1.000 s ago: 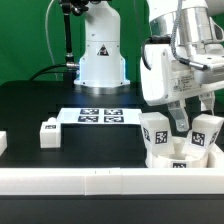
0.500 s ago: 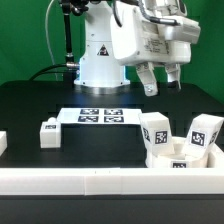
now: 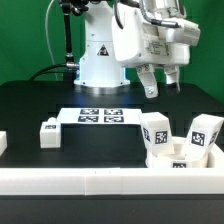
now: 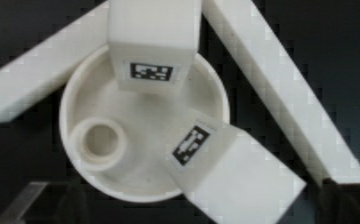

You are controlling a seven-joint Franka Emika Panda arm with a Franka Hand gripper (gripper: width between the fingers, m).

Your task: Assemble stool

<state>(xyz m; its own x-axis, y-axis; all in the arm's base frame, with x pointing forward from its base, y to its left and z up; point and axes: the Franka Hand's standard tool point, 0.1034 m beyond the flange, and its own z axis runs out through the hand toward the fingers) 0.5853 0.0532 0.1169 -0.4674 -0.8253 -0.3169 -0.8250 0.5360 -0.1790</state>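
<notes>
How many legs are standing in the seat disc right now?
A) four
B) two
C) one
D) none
B: the exterior view shows one leg and a second leg upright on the seat disc, while a third leg lies apart on the table.

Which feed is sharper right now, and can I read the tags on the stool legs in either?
Exterior view: sharp and evenly lit, no motion smear on the hand; tags on the legs standing on the seat show clearly. Wrist view: soft focus throughout, white plastic washes together, tag patterns blurred though visible.
</notes>
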